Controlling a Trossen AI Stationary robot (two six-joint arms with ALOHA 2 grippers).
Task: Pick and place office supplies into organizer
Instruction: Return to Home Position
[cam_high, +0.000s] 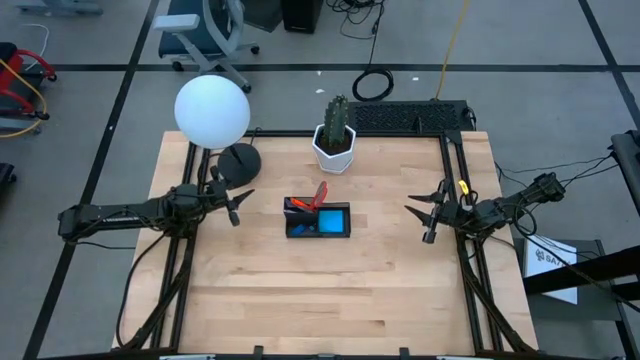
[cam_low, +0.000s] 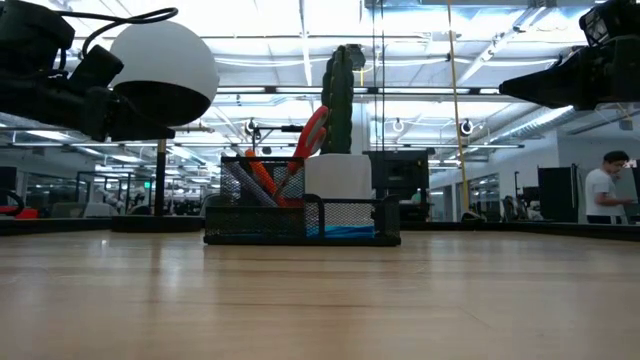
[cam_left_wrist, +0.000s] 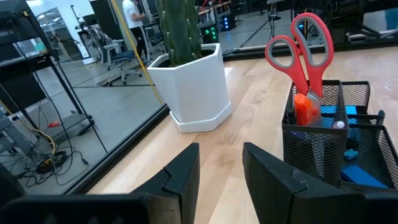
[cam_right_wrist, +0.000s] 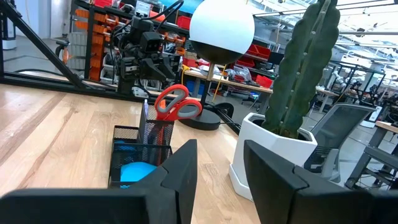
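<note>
Wooden table (cam_high: 330, 290) carries a globe lamp (cam_high: 212, 110) and a potted cactus (cam_high: 336, 130) at its far edge. The left gripper (cam_high: 243, 207) and right gripper (cam_high: 417, 222) hover on either side, fingers apart and empty. Between them sits the black organizer (cam_high: 320, 235), with red scissors (cam_high: 317, 195) standing in its cup and a blue pad (cam_high: 332, 218) in its tray.

Far middle of the pale wooden table (cam_high: 330, 290): tall green cactus (cam_high: 337, 115), upright in a white hexagonal pot (cam_high: 333, 150). Off to the left, a lamp: white globe (cam_high: 212, 110) up high, round black base (cam_high: 239, 160) down near the far left corner. Right of the pot, a flat black keyboard-like panel (cam_high: 410, 117), lying along the far edge. Beyond, on the floor, coiled black cable (cam_high: 373, 85) and an office chair (cam_high: 205, 35). Way back in the room, a person (cam_low: 603, 188) in a white top.
</note>
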